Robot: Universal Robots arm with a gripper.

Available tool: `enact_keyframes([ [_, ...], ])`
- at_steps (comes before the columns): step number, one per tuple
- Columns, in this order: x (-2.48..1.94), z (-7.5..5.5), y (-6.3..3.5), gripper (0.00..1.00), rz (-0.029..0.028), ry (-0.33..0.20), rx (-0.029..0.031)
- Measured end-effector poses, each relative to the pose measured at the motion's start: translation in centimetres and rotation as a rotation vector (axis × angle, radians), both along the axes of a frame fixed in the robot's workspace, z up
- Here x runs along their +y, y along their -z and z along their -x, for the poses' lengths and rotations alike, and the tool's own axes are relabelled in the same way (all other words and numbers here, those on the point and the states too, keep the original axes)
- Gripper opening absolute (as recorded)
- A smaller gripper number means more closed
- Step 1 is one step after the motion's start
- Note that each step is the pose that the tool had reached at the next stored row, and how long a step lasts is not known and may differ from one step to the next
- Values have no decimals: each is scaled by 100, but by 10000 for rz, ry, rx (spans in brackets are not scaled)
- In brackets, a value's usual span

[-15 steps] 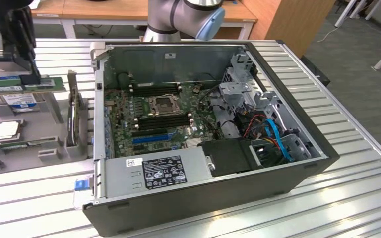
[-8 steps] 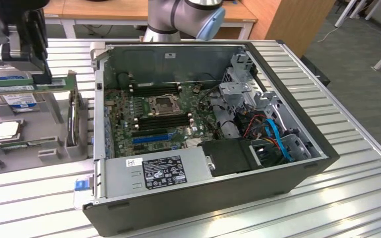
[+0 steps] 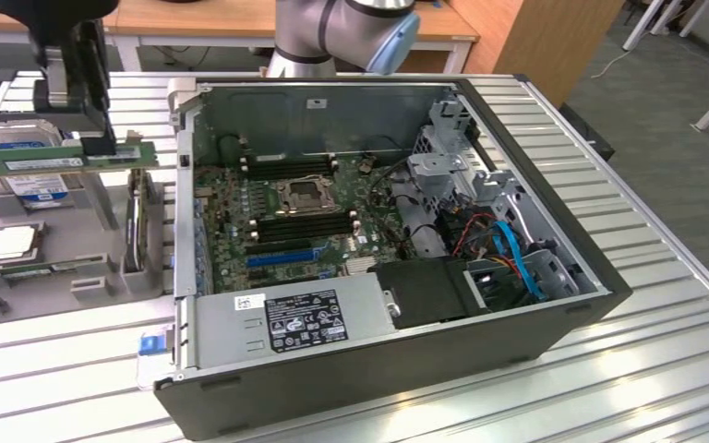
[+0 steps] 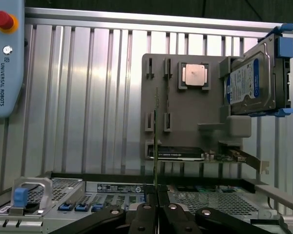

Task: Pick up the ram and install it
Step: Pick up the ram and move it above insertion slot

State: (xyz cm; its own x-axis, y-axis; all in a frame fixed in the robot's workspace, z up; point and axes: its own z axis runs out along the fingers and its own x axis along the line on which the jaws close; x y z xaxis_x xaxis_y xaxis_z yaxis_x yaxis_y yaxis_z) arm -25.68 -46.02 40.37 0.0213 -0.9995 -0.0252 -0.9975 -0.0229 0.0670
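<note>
Your fingers pinch the ram, held level above the grey holder with its end near the open case's wall on the exterior view's right; the wrist view shows it edge-on.

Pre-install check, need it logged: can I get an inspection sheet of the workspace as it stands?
Surface: slatted metal table.
Job's things: ram held above the grey fixture; open PC case beside it, motherboard exposed.
Clutter: hard drive and CPU chip on the fixture.
Grippers: claw shut on the ram.
Cables: blue and red cables inside the case.
Surroundings: teach pendant on the table; wooden desk behind.
</note>
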Motion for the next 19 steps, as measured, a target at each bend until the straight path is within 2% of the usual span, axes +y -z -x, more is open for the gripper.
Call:
enact_keyframes([
  [19, 0, -365, 0, 12, 0, 0, 109],
])
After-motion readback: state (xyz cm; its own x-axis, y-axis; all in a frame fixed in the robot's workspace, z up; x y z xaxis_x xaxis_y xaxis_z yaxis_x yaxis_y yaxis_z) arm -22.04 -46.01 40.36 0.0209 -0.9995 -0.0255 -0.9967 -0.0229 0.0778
